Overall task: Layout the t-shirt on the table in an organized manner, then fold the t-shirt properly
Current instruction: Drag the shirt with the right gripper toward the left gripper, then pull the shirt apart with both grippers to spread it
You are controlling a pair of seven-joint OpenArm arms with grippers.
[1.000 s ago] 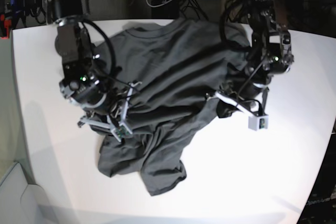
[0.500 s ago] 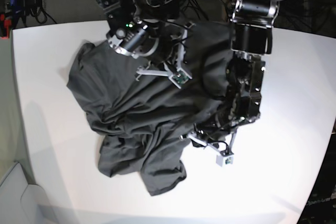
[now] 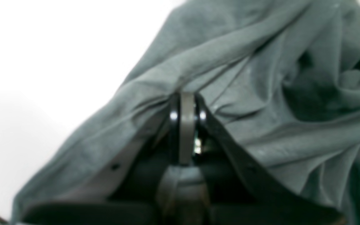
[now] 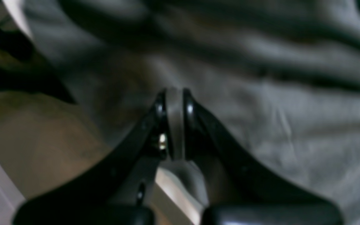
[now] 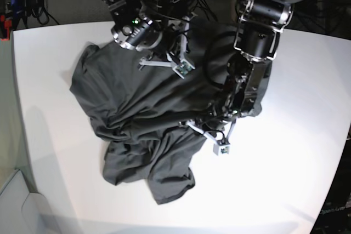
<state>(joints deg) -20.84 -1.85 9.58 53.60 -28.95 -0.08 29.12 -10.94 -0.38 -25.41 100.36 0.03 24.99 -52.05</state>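
T-shirt [image 5: 140,119] lies crumpled mid-table, bunched rather than flat, spread from the far edge down toward the near centre. Its lowest lobe ends in a folded flap at near centre; left boundary is a rounded bulge at far left-centre. Right boundary runs under the left arm.

Table [image 5: 285,190] is bare white all around: a wide strip on the left, a large open area near and to the right, a smaller patch at far right. Far edge is crowded by both arm bases and cabling; cloth reaches that edge between them.

Left gripper [image 5: 204,128], on the right side of the base view, sits at the shirt's right border. In its wrist view the jaws are pressed together and the left gripper [image 3: 186,107] pinches a ridge of cloth, with folds radiating from the tips and white tabletop off to the left.

Right gripper [image 5: 164,58], on the left of the base view, is over the far part of the shirt. Its wrist view is blurred; jaws are together at the tips, right gripper [image 4: 174,103] against wrinkled fabric. Cannot tell whether cloth is pinched there.
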